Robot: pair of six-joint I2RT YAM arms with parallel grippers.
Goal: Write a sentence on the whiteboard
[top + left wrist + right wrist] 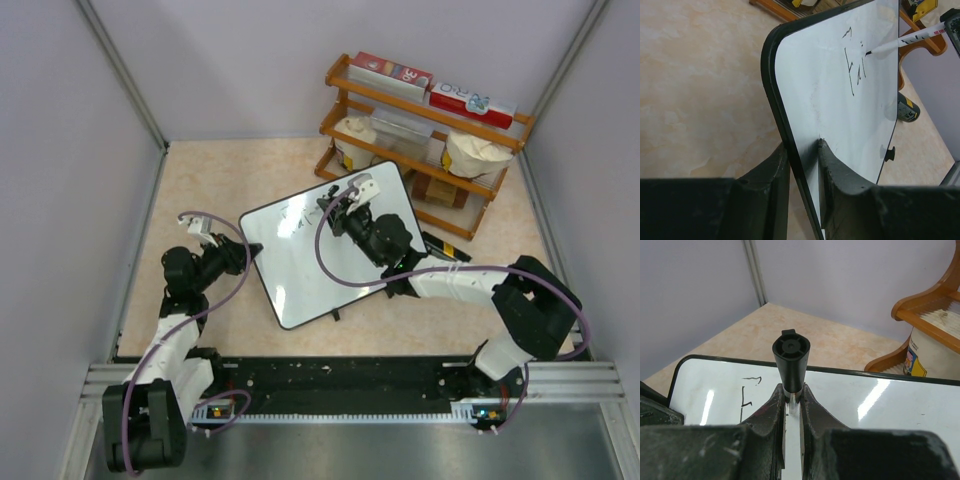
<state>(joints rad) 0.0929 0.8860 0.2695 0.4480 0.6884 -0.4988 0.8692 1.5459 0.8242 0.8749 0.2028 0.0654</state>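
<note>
The whiteboard (310, 270) lies at an angle in the middle of the table. My left gripper (252, 250) is shut on its left rim; in the left wrist view its fingers (802, 165) straddle the black edge of the board (840, 115). My right gripper (343, 207) is shut on a white marker with a black end (791, 357), held over the board's far part (875, 400). The marker (910, 38) has its tip at the board surface. Of the sentence, only the first black letters, about "Fai" (856, 70), are written; the "F" (746, 396) shows in the right wrist view.
A wooden shelf rack (425, 130) with red boxes and white tubs stands just behind the board at the back right. A small black and yellow object (442, 246) lies on the table right of the board. Grey walls enclose the table.
</note>
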